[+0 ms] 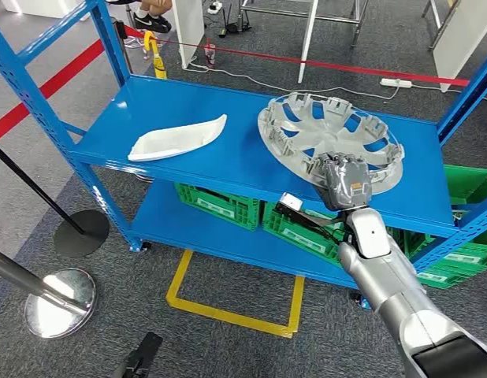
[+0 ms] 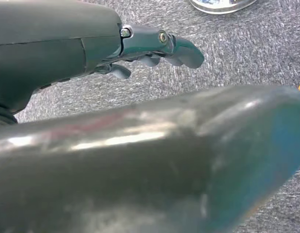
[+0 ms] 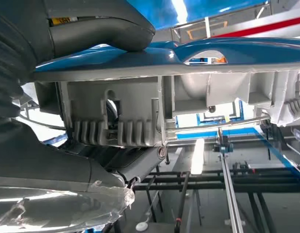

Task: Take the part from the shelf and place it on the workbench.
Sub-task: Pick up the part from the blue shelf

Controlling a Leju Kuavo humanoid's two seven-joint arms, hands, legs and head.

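Wheel cover: the big silver wheel cover (image 1: 330,142) lies on the top blue shelf (image 1: 241,169), on its right side. Its near rim is tipped up off the shelf.
My right hand: my right hand (image 1: 346,183) grips that near rim. Up close, my thumb (image 3: 101,31) is on one side of the rim and my fingers (image 3: 141,162) on the other.
My left hand: my left hand (image 2: 104,43) hangs over the grey floor. My fingers (image 2: 177,48) are out straight and hold nothing.
White part: a long white part (image 1: 176,140) lies on the left of the same shelf, well apart from the wheel cover.
Room: bare blue shelf lies between them.
Below: green crates (image 1: 229,206) sit on the lower shelf.
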